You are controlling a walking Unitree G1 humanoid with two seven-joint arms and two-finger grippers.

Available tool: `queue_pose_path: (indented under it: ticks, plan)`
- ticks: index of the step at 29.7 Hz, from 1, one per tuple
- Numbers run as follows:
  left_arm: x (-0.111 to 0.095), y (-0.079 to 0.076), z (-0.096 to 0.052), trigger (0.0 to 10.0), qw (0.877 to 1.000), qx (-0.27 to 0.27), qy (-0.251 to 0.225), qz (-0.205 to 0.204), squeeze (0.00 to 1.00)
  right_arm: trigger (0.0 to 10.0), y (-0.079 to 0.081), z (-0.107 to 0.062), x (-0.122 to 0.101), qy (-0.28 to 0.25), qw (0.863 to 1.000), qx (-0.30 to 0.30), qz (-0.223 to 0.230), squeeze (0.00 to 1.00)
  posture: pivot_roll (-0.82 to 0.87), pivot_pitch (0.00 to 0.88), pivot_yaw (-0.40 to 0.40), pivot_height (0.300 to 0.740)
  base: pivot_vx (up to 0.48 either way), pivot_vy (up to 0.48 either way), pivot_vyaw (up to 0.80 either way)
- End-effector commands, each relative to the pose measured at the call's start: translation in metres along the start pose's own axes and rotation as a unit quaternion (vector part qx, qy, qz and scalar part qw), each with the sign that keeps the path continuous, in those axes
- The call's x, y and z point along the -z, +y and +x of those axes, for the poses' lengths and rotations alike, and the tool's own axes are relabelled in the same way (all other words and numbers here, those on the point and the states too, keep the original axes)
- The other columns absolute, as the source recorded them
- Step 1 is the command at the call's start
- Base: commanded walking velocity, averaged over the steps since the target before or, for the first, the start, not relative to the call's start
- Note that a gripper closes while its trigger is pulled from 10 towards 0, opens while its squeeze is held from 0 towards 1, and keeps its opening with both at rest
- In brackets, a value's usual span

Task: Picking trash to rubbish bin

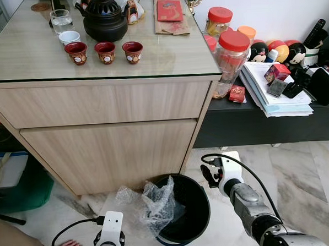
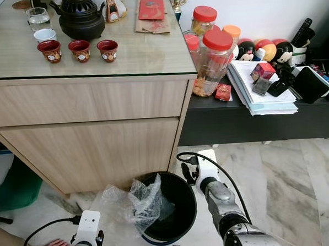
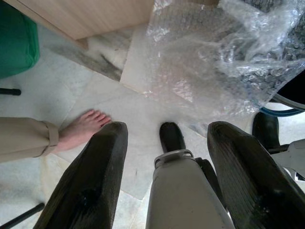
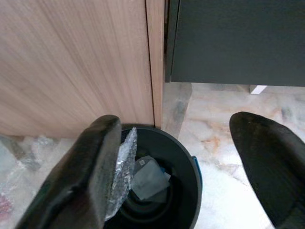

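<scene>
A black round rubbish bin [image 1: 196,201] stands on the marble floor in front of the wooden cabinet. A sheet of clear bubble wrap [image 1: 149,203] lies on the floor and is draped over the bin's left rim. My right gripper [image 4: 176,124] hovers at the bin's right rim, open, with nothing between its fingers. In the right wrist view a small grey scrap [image 4: 148,179] lies inside the bin [image 4: 190,164]. My left gripper [image 3: 167,129] hangs low to the left of the bin, open and empty, with the bubble wrap [image 3: 209,71] just beyond its fingertips.
A person's bare foot [image 3: 86,126] and beige trouser leg stand at the lower left. The wooden cabinet [image 1: 110,142] with teapot and cups rises behind the bin. A black low bench [image 1: 264,126] with jars and papers runs to the right. A green bag [image 1: 24,191] sits left.
</scene>
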State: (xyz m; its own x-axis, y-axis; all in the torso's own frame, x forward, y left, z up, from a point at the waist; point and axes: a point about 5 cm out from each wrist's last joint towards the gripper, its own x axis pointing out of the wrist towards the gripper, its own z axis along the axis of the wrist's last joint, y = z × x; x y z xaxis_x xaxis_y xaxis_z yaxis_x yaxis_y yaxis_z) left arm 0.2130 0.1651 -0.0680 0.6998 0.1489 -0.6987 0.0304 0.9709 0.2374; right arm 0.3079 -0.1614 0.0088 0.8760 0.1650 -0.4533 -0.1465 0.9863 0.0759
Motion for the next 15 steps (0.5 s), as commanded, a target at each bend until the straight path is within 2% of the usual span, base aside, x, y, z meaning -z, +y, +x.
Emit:
queue_pose_path:
  ticks: [1, 2, 7, 8, 9, 10, 15]
  plan:
    - [0.006, -0.004, -0.002, 10.0, 1.000, 0.005, 0.009, -0.002, 0.00, 10.0, -0.009, -0.002, -0.001, -0.004, 1.000, 0.015, 0.008, 1.00, 0.04, 0.178, -0.154, 0.740, 0.000, 0.000, 0.00]
    - [0.007, -0.004, -0.002, 10.0, 1.000, 0.005, 0.009, -0.002, 0.00, 10.0, -0.014, -0.004, 0.001, -0.001, 1.000, 0.027, 0.016, 1.00, 0.04, 0.178, -0.154, 0.740, 0.000, 0.000, 0.00]
    - [0.007, -0.004, -0.002, 10.0, 1.000, 0.005, 0.010, -0.001, 0.00, 10.0, -0.019, -0.005, 0.003, 0.001, 0.999, 0.037, 0.020, 0.99, 0.04, 0.182, -0.154, 0.740, 0.000, 0.000, 0.00]
    - [0.007, -0.004, -0.002, 10.0, 1.000, 0.005, 0.010, -0.001, 0.00, 10.0, -0.020, -0.006, 0.003, 0.002, 0.999, 0.041, 0.023, 0.70, 0.04, 0.182, -0.154, 0.740, 0.000, 0.000, 0.00]
    - [0.007, -0.004, -0.002, 10.0, 1.000, 0.005, 0.010, -0.001, 0.00, 10.0, -0.020, -0.006, 0.003, 0.002, 0.999, 0.041, 0.023, 0.70, 0.04, 0.182, -0.154, 0.740, 0.000, 0.000, 0.00]
    - [0.007, -0.004, -0.002, 10.0, 1.000, 0.005, 0.011, -0.001, 0.00, 10.0, -0.023, -0.007, 0.004, 0.003, 0.999, 0.047, 0.026, 0.00, 0.04, 0.182, -0.154, 0.740, 0.000, 0.000, 0.00]
    - [0.007, -0.005, -0.002, 10.0, 1.000, 0.005, 0.011, -0.003, 0.00, 10.0, -0.026, -0.008, 0.005, 0.005, 0.998, 0.054, 0.028, 0.00, 0.04, 0.181, -0.154, 0.740, 0.000, 0.000, 0.00]
